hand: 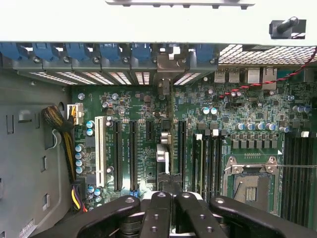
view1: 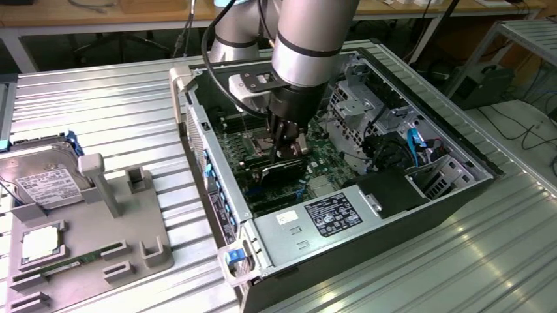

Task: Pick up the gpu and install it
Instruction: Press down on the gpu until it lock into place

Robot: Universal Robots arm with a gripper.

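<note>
On the exterior view's left, a gray tray (view1: 130, 228) on the metal table (view1: 113, 111) holds a hard drive (view1: 39, 179). To its right lies the open computer case (view1: 452, 147), and the arm reaches down into it. The gripper (view1: 283, 153) is closed, and the graphics card (view1: 283, 171) stands directly below the fingers, edge-on over the green motherboard (view1: 335, 163). In the wrist view the card (hand: 164, 134) runs straight away from the fingers (hand: 156, 213) toward the rear wall, parallel with the long slots (hand: 132, 156).
</note>
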